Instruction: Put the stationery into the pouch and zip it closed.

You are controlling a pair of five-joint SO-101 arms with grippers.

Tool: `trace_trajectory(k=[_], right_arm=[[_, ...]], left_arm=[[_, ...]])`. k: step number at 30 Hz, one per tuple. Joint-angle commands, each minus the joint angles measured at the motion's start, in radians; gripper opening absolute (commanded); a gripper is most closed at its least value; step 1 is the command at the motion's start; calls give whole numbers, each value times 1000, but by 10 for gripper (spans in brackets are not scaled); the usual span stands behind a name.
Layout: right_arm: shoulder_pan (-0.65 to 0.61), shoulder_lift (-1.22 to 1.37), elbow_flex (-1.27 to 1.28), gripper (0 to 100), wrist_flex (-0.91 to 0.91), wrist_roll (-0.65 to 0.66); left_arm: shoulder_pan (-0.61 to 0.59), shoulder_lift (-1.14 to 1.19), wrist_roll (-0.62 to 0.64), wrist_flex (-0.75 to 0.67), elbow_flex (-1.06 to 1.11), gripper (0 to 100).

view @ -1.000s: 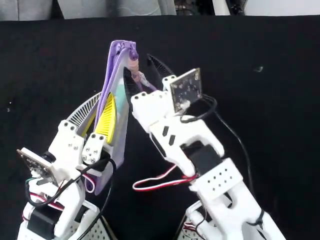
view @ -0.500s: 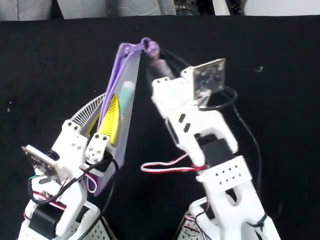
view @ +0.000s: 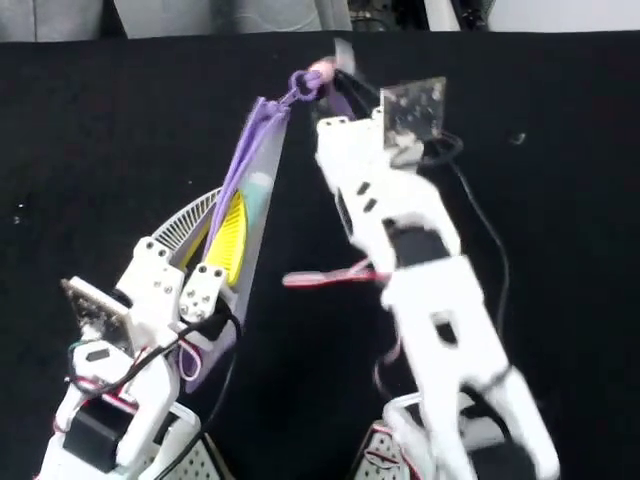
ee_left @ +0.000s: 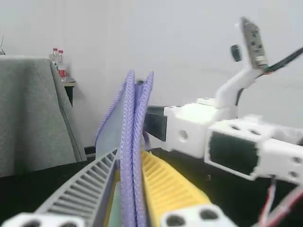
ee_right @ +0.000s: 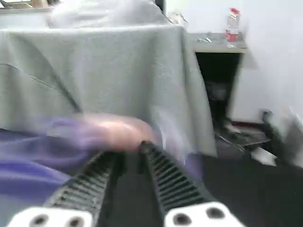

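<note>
Looked down on a black table (view: 560, 150), with a grey cloth-draped stand (ee_right: 94, 61) and a white wall (ee_left: 180, 38) in the room behind. Found the right arm (view: 420, 260) stretched far across the table and the left arm (view: 150, 330) lower, near the front edge. Saw the purple pouch (view: 255, 170) held up on edge between the two, slanting from the left gripper (view: 226, 200) to the right gripper (view: 335, 80). Noted the left gripper's grey and yellow fingers clamped on the pouch's lower part, one on each side of the purple zipper edge. Made out a pale green item (view: 258, 185) through the pouch's translucent side, just beyond the yellow finger's tip. Caught the right gripper's black fingers drawn narrow, tips nearly meeting at the pink-and-purple zipper pull (view: 310, 78) at the pouch's far end. Took them to be pinching it, though blurred in the right wrist view.
</note>
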Motion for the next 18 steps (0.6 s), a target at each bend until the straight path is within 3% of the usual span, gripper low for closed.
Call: trace_trajectory(k=[1,8,13,18], right_arm=[[83,159,-99,11,-23,11],[84,357,-179,11,-23,86],[84,268,-165,27,11,100],[46,41,-93,235,87,89]], left_arm=[[8,-23,12,-17,-47,27],[8,-23,12,-15,-64,27],[8,-23,12,-14,-62,27],[10,-23,12,21,-88,27]])
